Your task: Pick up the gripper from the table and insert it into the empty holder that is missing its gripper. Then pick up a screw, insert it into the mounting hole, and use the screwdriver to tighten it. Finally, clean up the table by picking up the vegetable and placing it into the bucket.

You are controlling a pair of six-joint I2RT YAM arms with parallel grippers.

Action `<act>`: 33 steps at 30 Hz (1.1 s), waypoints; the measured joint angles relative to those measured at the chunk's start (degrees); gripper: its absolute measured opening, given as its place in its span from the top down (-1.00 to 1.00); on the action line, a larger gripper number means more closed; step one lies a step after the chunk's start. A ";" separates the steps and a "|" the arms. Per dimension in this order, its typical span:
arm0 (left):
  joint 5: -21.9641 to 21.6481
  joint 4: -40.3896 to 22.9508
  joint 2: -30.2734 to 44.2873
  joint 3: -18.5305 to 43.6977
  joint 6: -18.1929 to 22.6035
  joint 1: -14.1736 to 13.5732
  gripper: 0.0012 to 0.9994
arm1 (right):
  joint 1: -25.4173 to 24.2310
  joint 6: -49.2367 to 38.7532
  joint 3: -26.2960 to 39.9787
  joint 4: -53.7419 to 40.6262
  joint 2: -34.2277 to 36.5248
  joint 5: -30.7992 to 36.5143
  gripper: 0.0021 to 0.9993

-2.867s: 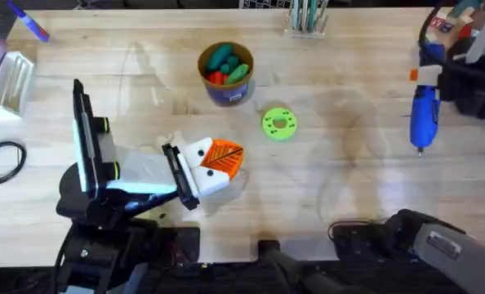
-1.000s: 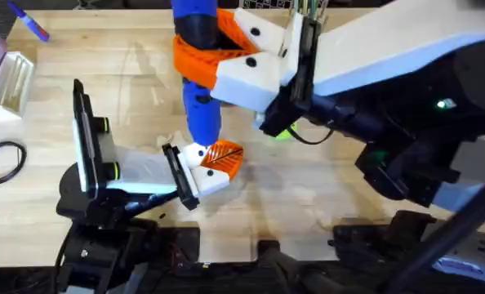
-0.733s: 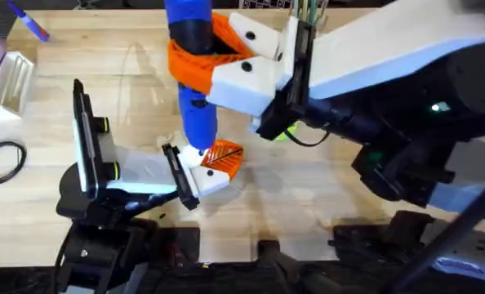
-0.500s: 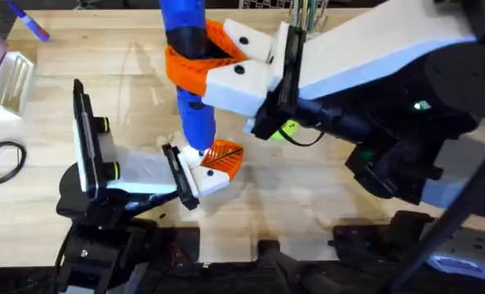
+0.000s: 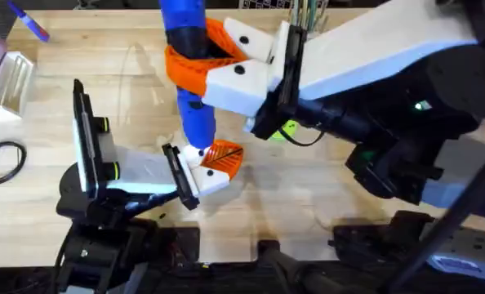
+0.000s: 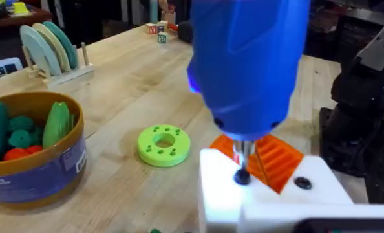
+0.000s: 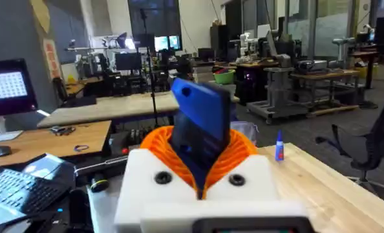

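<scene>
We see the right tool (image 5: 195, 59) reaching across the desk (image 5: 349, 180) from the right, high under the overhead camera, its orange-padded fingers clamped around the screwdriver (image 5: 189, 77), which stands upright with its bit pointing down. In the right wrist view the blue body sits wedged between the two orange pads (image 7: 156, 145). The left tool (image 5: 214, 163) lies low over the desk in front of its base, and its white fingers are closed. From the left wrist view the thin metal bit (image 6: 242, 158) comes down onto a dark screw (image 6: 242, 176) in the top of the white holder (image 6: 224, 184), and a second dark hole (image 6: 302, 183) shows on the neighbouring white block. The ribbed orange gripper (image 6: 273, 158) sits seated just behind the bit, between the white blocks; overhead it appears as an orange wedge at the tip of the left tool, right below the screwdriver's lower end. The bright green disc (image 6: 163, 144) lies flat on the desk near the holder, partly hidden under the right arm in the overhead view. The bucket (image 6: 33, 158) stands farther off beside the disc, with green and red toy vegetables inside. A small scrap of dark green shows at the edge of the left wrist view, too little for us to identify.
</scene>
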 joint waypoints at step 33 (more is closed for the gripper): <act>0.01 0.01 0.00 0.00 -0.15 0.00 0.98 | 1.14 -2.15 0.00 2.17 1.64 0.01 0.96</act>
